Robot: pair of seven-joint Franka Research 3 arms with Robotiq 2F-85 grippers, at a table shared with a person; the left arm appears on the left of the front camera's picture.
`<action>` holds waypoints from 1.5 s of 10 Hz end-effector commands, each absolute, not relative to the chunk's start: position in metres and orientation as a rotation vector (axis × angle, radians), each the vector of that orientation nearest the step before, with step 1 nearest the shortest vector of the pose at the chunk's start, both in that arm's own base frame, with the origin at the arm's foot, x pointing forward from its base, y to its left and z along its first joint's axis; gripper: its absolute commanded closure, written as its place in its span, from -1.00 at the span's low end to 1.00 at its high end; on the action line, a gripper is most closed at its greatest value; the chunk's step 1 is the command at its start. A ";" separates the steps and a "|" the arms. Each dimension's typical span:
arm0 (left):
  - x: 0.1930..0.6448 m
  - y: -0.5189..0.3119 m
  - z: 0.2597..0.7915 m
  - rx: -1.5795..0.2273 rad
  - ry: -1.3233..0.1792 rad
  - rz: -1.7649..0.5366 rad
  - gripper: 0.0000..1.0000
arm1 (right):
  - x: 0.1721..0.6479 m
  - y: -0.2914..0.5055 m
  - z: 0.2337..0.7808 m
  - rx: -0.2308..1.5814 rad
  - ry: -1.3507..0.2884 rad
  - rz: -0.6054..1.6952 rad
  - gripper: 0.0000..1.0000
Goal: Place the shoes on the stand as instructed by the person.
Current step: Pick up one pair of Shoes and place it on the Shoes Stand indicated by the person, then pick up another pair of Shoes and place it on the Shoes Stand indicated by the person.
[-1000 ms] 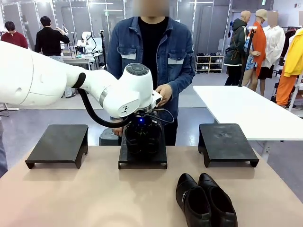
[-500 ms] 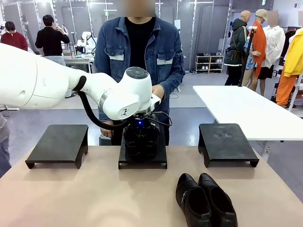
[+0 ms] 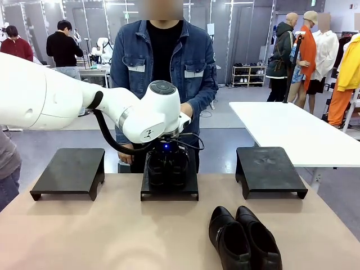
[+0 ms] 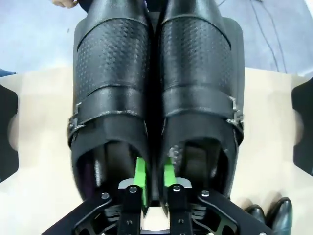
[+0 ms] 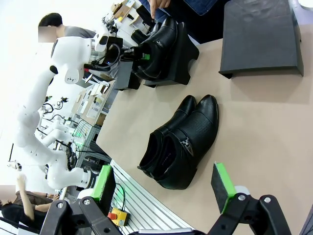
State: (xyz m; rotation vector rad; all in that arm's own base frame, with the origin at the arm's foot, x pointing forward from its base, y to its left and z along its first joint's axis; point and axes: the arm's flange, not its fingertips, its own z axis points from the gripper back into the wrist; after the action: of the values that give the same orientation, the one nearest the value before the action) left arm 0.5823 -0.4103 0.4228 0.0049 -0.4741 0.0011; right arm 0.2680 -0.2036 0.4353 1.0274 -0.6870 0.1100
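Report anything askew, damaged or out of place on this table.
Nothing stands out. The strapped pair sits side by side, square on the middle stand, with the left gripper straddling the two shoes' inner walls. The other pair stands neatly together on the table, with no visible damage.

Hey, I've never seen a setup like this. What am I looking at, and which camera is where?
A two-armed robot shares a table with a person opposite. The front view looks across it; each wrist view looks along one gripper. Three black stands sit on the table. The strapped shoes stand on the middle stand, with the fingers of the left gripper inside them, one in each; whether it grips is unclear. The other shoes lie on the table. The right gripper is open and empty.
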 end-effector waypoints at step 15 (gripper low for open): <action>0.578 -0.408 0.447 -0.031 -0.465 0.033 -1.00 | 0.268 -0.206 0.435 1.033 -0.707 0.121 -1.00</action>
State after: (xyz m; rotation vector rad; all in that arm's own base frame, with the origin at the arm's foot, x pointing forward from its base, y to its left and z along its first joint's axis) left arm 0.5763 -0.4072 0.4469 -0.0278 -0.4544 0.0379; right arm 0.2680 -0.2035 0.4353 1.0274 -0.6870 0.1099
